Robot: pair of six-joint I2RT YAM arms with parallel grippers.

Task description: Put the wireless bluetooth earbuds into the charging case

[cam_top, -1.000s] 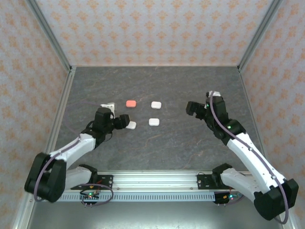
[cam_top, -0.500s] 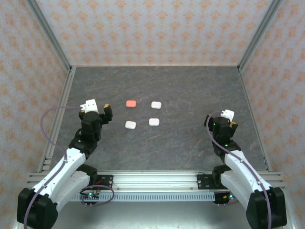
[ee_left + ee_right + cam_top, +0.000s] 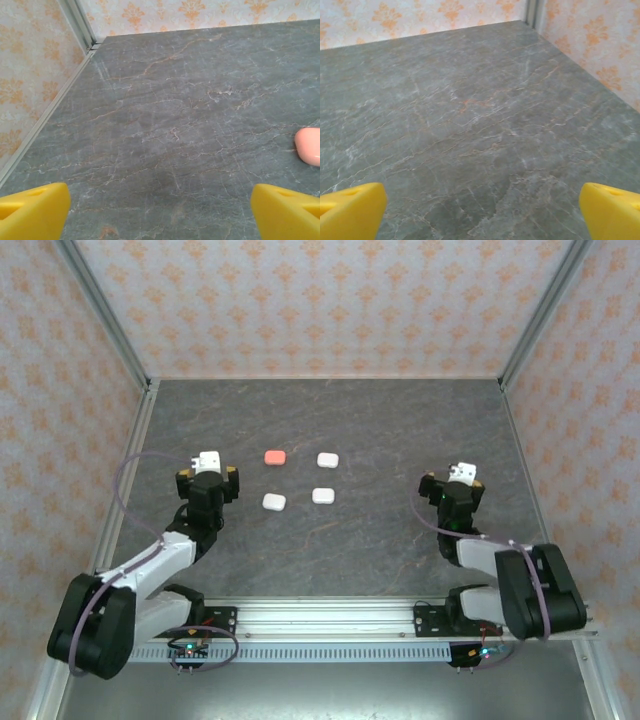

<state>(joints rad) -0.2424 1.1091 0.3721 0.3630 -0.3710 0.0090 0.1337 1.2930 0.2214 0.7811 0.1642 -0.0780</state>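
Top external: both grippers spread wide, four cases mid-table

Top external view shows four small rounded charging cases in a two-by-two cluster on the grey marbled table [image 3: 350,560], slightly left of centre. The coral-pink charging case [image 3: 274,456] lies far left in the cluster, with the far white case [image 3: 328,459] to its right. The near left white case [image 3: 274,502] and the near right white case [image 3: 322,496] form the near row.

The left gripper [image 3: 207,477] sits left of the cluster, apart from every case, its fingers wide apart on nothing. The right gripper [image 3: 452,487] sits well to the right, likewise spread. In the left wrist view the coral-pink case's edge shows at the right border.
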